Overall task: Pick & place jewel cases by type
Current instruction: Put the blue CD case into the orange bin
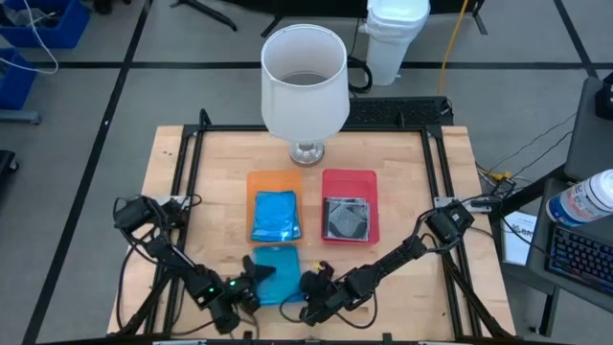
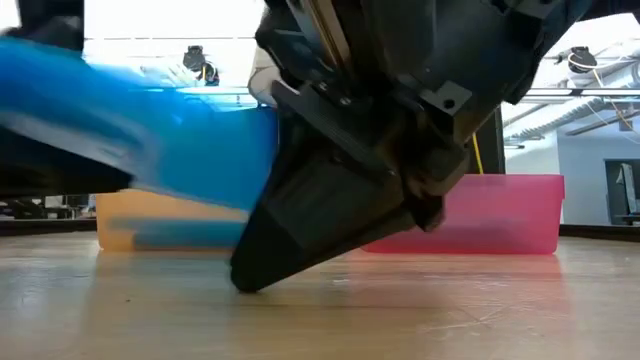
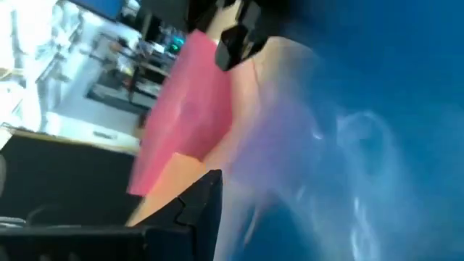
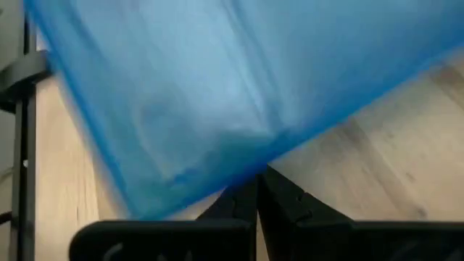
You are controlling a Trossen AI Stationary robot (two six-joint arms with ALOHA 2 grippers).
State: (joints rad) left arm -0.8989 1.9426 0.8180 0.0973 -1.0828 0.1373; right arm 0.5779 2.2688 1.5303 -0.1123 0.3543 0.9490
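- Landmark for all positions: the orange tray (image 1: 274, 179), which lay on the desk (image 1: 172, 163) with the red tray (image 1: 349, 178) just beside it.
- Blue jewel cases (image 1: 276, 216) lay stacked inside the orange tray; dark grey/clear jewel cases (image 1: 346, 218) lay stacked inside the red tray. By colour, both looked correctly sorted.
- Another blue jewel case (image 1: 276, 271) sat just in front of the orange tray, toward the robot, outside both trays. This was the piece in hand.
- No other loose cases showed on the desk, so the task appeared close to done: this last blue case seemingly needed only to go into the orange tray.
- The left gripper (image 1: 257, 278) was at the near left edge of this blue case. The left wrist view was filled with blue plastic right at its fingers (image 3: 190, 210); they looked clamped on the case, though the contact itself was blurred.
- The low view showed the case tilted and apparently lifted off the desk on the left gripper's side.
- The right gripper (image 1: 308, 284) was just beside the same case's right edge, its fingers (image 4: 246, 199) together, tips pressed to one another with no gap. The case's corner lay over the tips rather than between them, so it held nothing; whether it touched the case could not be told.
- A white lamp (image 1: 305, 79) stood behind both trays, clear of the work.
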